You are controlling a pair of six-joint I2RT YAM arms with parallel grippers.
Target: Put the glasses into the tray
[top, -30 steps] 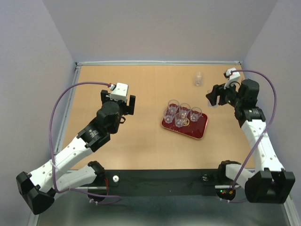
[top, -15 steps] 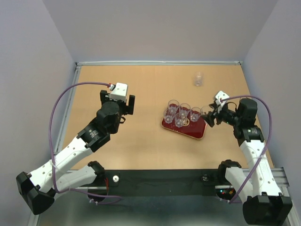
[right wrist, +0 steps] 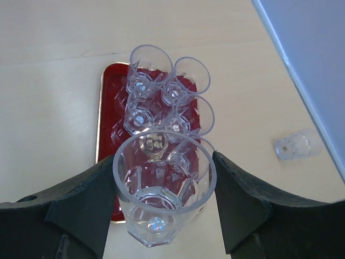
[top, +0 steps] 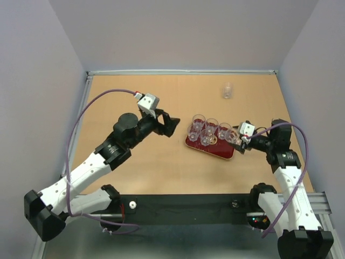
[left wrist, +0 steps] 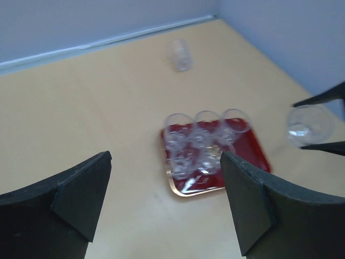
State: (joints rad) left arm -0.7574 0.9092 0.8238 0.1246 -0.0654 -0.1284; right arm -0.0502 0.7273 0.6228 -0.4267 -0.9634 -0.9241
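Observation:
The dark red tray (top: pixel 228 153) lies right of the table's centre with several clear glasses (top: pixel 206 131) standing on it. It also shows in the left wrist view (left wrist: pixel 259 157) and the right wrist view (right wrist: pixel 106 106). My right gripper (top: pixel 237 140) (right wrist: pixel 163 162) is shut on one glass (right wrist: pixel 156 202) and holds it upright over the tray's far-right corner. That glass also shows in the left wrist view (left wrist: pixel 308 125). My left gripper (top: pixel 171 125) (left wrist: pixel 166 162) is open and empty, just left of the tray. One more glass (top: pixel 227 90) sits alone on the far table.
The lone glass also shows in the left wrist view (left wrist: pixel 182 54) and the right wrist view (right wrist: pixel 294 145), near the back wall. The tan table (top: pixel 135 97) is walled on three sides. Both arm bases sit along the near edge.
My right gripper has swung from the far right down to the tray's right edge, carrying a glass. My left gripper has turned and reached right toward the tray.

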